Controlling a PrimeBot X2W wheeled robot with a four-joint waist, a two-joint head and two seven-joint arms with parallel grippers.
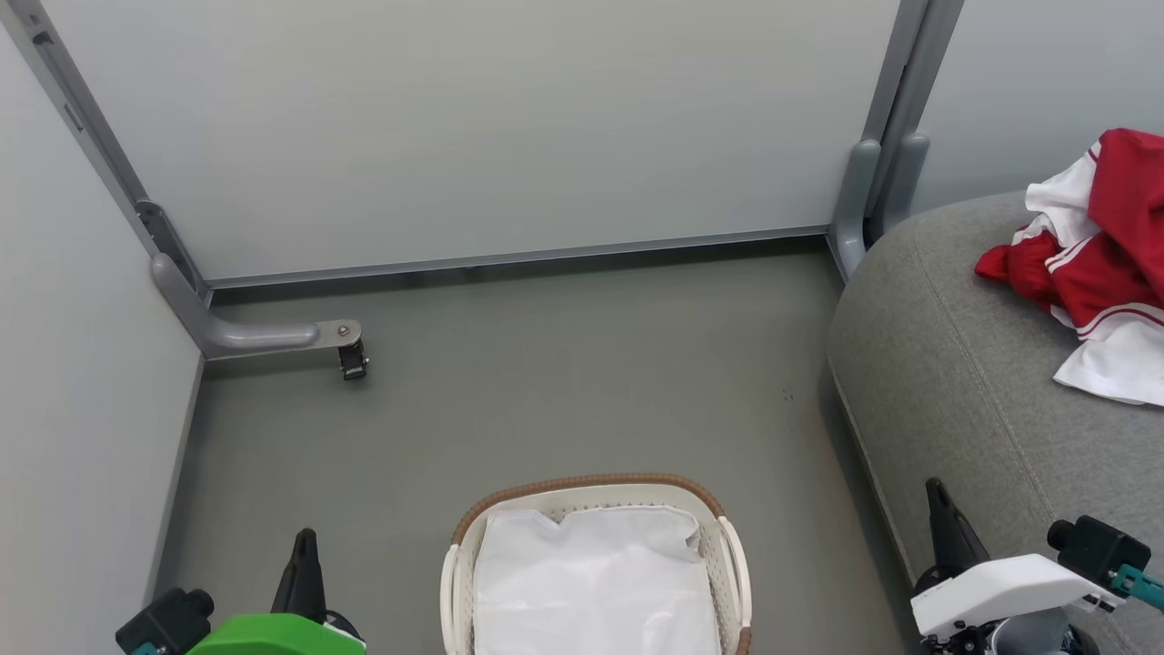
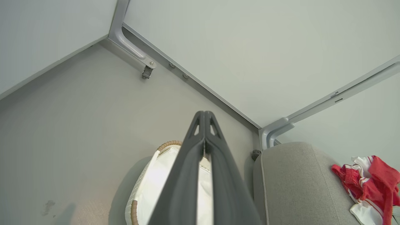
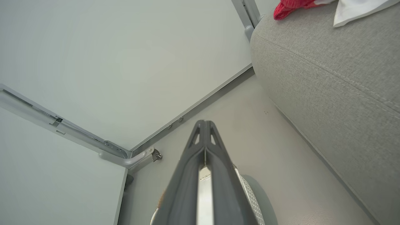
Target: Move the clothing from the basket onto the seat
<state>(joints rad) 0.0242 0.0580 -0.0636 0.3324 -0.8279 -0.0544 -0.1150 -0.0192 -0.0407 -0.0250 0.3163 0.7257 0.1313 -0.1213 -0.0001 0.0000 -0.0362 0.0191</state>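
Clothing (image 1: pixel 1096 264) on the seat, basket showing only its liner

Red sports garments with white stripes and panels lie in a crumpled heap on the grey seat (image 1: pixel 946 364), at its far right part, well apart from the basket (image 1: pixel 591 483). The basket stands on the floor just beside the seat's rounded front. What shows of its inside is the plain white liner (image 1: pixel 591 582), with no red fabric on top. Its near end is cut off by the picture's edge, so a garment hidden there cannot be ruled out.

The left gripper (image 1: pixel 305 555) hangs beside the basket with its two dark fingers pressed together and nothing between them. The right gripper (image 1: pixel 941 514) sits by the seat's edge, likewise closed and empty.

Judging by this, the move looks finished or very nearly so. All that seems left is checking the basket's hidden end.
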